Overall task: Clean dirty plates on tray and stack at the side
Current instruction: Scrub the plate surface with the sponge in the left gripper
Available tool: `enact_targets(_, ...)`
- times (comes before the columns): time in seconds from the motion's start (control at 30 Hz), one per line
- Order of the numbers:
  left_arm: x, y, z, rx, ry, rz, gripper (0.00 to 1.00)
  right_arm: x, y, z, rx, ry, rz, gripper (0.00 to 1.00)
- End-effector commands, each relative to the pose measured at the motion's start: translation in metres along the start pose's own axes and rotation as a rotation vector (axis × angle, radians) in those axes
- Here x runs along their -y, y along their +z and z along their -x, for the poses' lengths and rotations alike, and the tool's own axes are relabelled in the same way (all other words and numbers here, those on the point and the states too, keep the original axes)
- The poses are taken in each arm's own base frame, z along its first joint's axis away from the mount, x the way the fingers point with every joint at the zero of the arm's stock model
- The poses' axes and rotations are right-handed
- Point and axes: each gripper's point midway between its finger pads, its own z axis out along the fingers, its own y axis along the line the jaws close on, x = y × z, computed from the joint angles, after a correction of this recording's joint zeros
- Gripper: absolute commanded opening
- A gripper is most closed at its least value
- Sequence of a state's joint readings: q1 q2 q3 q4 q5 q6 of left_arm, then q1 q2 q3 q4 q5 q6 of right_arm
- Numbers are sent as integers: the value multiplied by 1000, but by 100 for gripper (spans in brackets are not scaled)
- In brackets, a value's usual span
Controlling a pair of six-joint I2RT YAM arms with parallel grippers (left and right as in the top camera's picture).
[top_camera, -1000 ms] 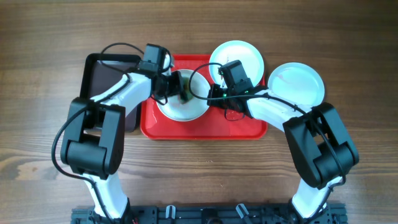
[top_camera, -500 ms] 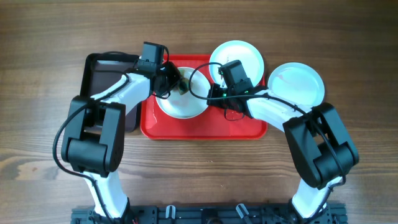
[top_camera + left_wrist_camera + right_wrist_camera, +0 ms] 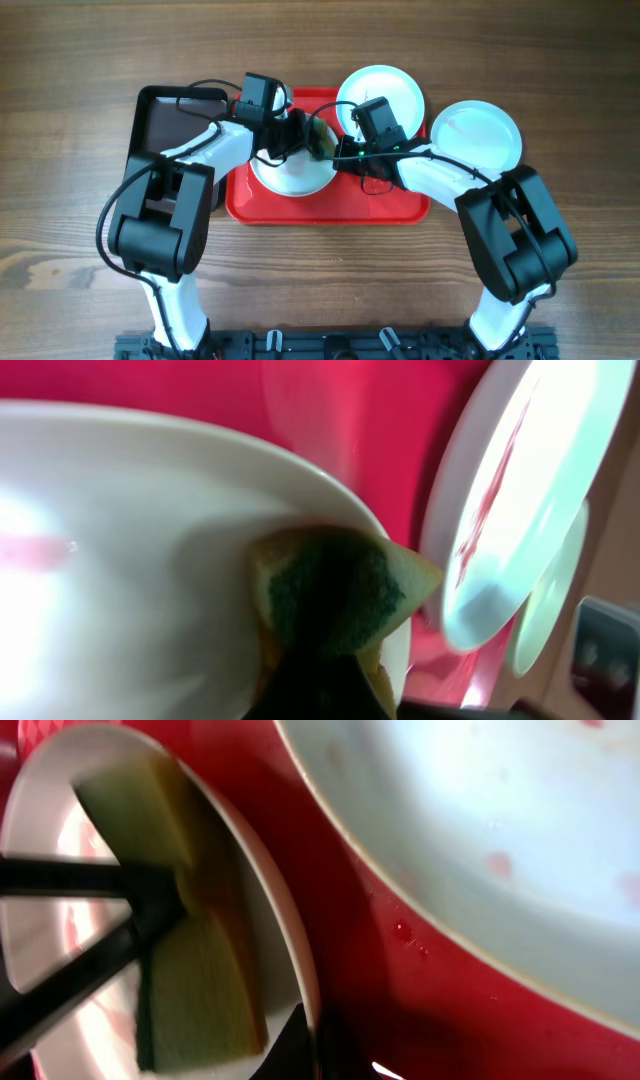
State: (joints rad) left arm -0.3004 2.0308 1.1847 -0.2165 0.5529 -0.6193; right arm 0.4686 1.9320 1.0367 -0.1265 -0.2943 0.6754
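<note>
- Where the brown wood-grain surface (image 3: 60,250) fills the overhead view, the large rectangular red plastic tray (image 3: 330,208) lies mid-frame, with a black-rimmed dark brown tray (image 3: 165,105) just beside its left end.
- In the red tray's left half: a white round shallow plate (image 3: 290,178).
- Over it the left pincer (image 3: 302,138), clamped on a yellow-green sponge (image 3: 335,595) held against the plate's inner wall.
- The right pincer (image 3: 310,1045) is closed on that plate's right rim.
- A second pale plate (image 3: 392,85), red-streaked, overlaps the tray's far right corner; a third pale aqua plate (image 3: 480,132) sits on the surface just right of it.
- A black rail (image 3: 330,345) runs along the near edge.
</note>
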Motion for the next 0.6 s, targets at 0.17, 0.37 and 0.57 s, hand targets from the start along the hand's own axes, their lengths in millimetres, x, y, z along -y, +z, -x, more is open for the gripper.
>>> enact_targets(0.17,-40,-8,-31,-156,102,77,4,5,9,-15,-50,-12,-7,4)
enact_targets(0.37,-31,-27,-48,-271,165,-105,4,5,9,-15,-50,-13,-7,4)
enact_targets(0.57,-20,-35,-55,-307,167,-207,4,5,9,-14,-49,-13,-6,4)
